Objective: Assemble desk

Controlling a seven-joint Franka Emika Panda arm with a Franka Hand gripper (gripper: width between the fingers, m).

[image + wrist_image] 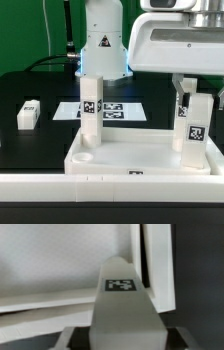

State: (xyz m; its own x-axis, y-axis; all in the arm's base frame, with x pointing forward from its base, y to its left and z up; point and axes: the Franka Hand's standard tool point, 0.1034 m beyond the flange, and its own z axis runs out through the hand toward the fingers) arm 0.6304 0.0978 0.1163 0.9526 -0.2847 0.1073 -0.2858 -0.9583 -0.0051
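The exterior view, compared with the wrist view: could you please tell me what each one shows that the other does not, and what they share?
Only the exterior view: an upright leg standing in the desk top's corner on the exterior view's left, a loose leg lying on the table, the marker board and the gripper. Only the wrist view: a close look along the held leg, one tag facing the camera. Both: the held leg and the white desk top.
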